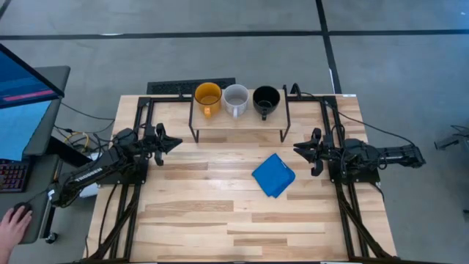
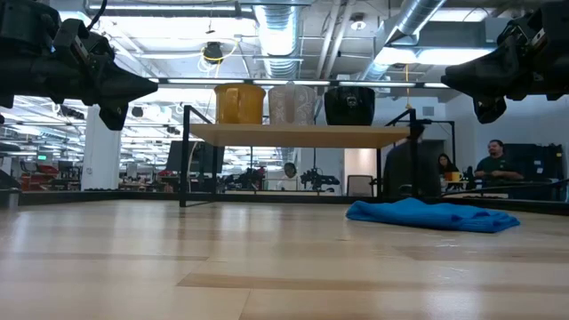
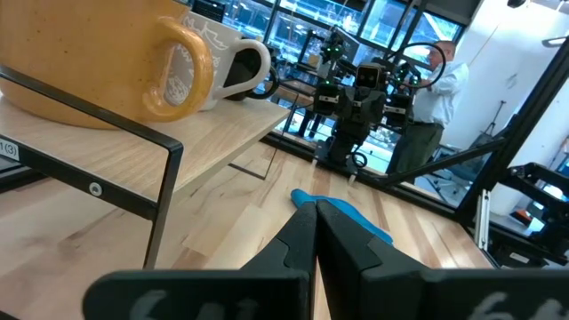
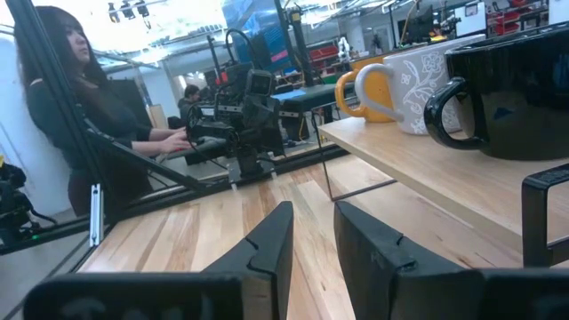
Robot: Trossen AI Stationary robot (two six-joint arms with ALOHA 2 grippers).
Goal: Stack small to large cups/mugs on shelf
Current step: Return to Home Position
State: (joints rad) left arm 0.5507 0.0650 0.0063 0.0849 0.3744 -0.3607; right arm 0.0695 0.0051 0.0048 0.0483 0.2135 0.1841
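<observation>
Three mugs stand side by side on their bases on the shelf's top board (image 1: 238,122) at the table's far middle: yellow-orange (image 1: 207,95), light grey-white (image 1: 236,98), black (image 1: 266,98). Their handles point toward the near edge. They also show in the low view as yellow (image 2: 239,103), white (image 2: 292,103) and black (image 2: 349,105). My left gripper (image 1: 176,141) is shut and empty, raised off the table left of the shelf, pointing right; its shut fingers show in its wrist view (image 3: 316,209). My right gripper (image 1: 297,149) hangs right of the shelf, pointing left, fingers a little apart (image 4: 313,213), empty.
A folded blue cloth (image 1: 273,175) lies on the table in front of the shelf's right end, near my right gripper. The shelf's thin black legs (image 1: 193,132) stand between the grippers. A person's hand (image 1: 11,220) rests beside the table at the left. Bare wood spans the near half.
</observation>
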